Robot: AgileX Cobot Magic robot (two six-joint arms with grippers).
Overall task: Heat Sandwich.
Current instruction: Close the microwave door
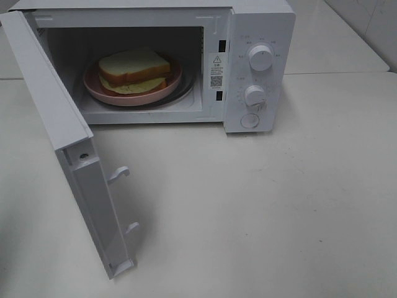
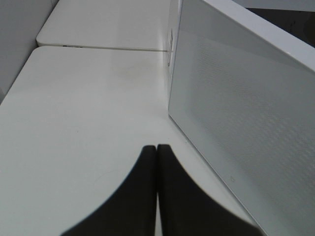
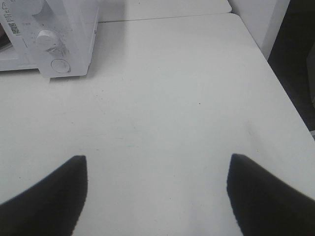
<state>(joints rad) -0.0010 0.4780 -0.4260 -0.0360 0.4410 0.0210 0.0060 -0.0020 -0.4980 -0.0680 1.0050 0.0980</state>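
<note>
Left jaws: pressed together with nothing between them, the dark fingertips (image 2: 129, 201) meeting along a thin line.
Under the left jaws: bare white bench (image 2: 88, 123).
Beside the left jaws: the outer face of the microwave door (image 2: 246, 118), a pale panel with a fine dotted mesh, close on one side and apart from the fingertips.
Right jaws: spread wide and empty, one dark fingertip (image 3: 49, 196) at each side of the wrist view.
Between the right jaws: only bare bench (image 3: 162, 147).
Beyond the right jaws: the microwave's control corner (image 3: 54, 44), well apart from them, with a knob and a round button showing.
Microwave (image 1: 273, 37): white, standing at the back of the bench (image 1: 279, 205), its cavity open to the front.
Door (image 1: 74, 155): swung fully out on the left hinge, its inner face showing two latch hooks (image 1: 118, 174).
Controls: upper knob (image 1: 260, 57), lower knob (image 1: 254, 95), round button (image 1: 250, 121) under them.
Plate (image 1: 99, 87): round, pink, on the floor of the cavity.
Sandwich (image 1: 133, 64): inside the microwave, lying flat on the plate; white bread, brown crust, yellow-green filling showing at the front edge.
</note>
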